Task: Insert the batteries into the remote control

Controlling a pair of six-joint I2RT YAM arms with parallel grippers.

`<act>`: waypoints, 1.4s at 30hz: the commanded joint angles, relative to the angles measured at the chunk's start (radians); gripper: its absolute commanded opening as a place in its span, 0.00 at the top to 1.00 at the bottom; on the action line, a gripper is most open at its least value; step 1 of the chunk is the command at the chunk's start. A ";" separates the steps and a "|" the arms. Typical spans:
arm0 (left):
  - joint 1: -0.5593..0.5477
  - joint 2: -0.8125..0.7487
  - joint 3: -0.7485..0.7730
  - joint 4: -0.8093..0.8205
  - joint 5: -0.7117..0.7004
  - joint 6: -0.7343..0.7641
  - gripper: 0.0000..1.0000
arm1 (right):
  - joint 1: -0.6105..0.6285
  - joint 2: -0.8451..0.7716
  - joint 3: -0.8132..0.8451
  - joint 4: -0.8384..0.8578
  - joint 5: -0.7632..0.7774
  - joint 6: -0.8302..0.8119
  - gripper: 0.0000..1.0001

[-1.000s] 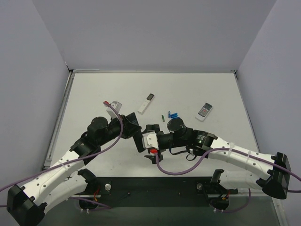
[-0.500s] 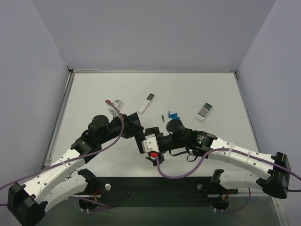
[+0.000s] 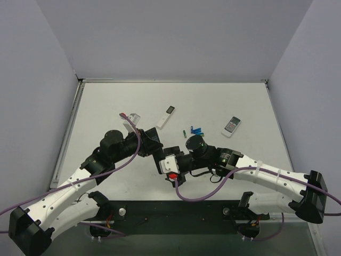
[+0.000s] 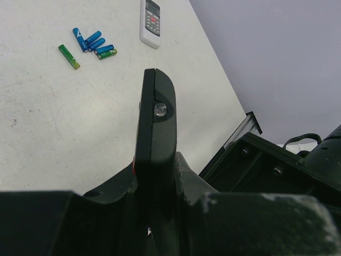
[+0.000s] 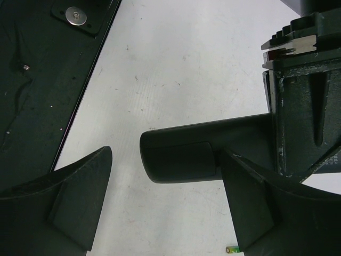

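The remote control (image 4: pixel 155 133) looks like smooth, faintly glossy black plastic, the batteries (image 4: pixel 69 56) wear shiny blue or green wrap, and the table (image 4: pixel 53 128) is matt white, lightly speckled.

Black remote (image 4: pixel 155 128), green batteries (image 4: pixel 69 56) with yellowish tips, blue cells (image 4: pixel 91 41) beside the batteries, white keypad remote (image 4: pixel 152 21) with grey keys, white stick remote (image 3: pixel 165 118) with dark end, off-white speckled surface (image 4: pixel 42 122)

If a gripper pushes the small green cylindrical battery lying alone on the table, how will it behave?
The small green cylindrical battery lies on its round side, so it would probably roll. Its smooth skin may slip; it looks rigid.
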 commanded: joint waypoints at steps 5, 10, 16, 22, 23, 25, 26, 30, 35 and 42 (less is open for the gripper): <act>0.003 -0.020 0.052 0.102 0.050 -0.031 1.00 | 0.009 0.029 0.028 -0.037 -0.025 -0.024 0.27; 0.017 -0.024 0.054 0.112 0.082 -0.021 1.00 | 0.009 0.057 0.040 -0.084 -0.006 -0.047 0.31; 0.025 -0.034 0.066 0.117 0.119 0.019 1.00 | 0.010 0.095 0.054 -0.135 -0.002 -0.062 0.50; 0.025 -0.034 0.054 0.160 0.124 0.064 1.00 | 0.020 0.132 0.076 -0.181 -0.021 -0.071 0.66; 0.025 -0.034 0.051 0.163 0.119 0.071 1.00 | 0.020 0.137 0.079 -0.182 -0.022 -0.071 0.68; 0.025 -0.032 0.037 0.178 0.112 0.101 1.00 | 0.020 0.141 0.079 -0.189 -0.025 -0.073 0.73; 0.025 -0.031 0.032 0.186 0.109 0.108 1.00 | 0.020 0.146 0.079 -0.189 -0.024 -0.073 0.74; 0.025 -0.023 0.011 0.211 0.096 0.150 1.00 | 0.020 0.164 0.077 -0.196 -0.027 -0.071 0.81; 0.025 -0.006 -0.046 0.244 0.058 0.174 1.00 | 0.020 0.193 0.074 -0.193 -0.035 -0.068 0.89; 0.025 0.046 -0.121 0.333 0.017 0.196 1.00 | 0.018 0.244 0.060 -0.178 -0.039 -0.059 0.99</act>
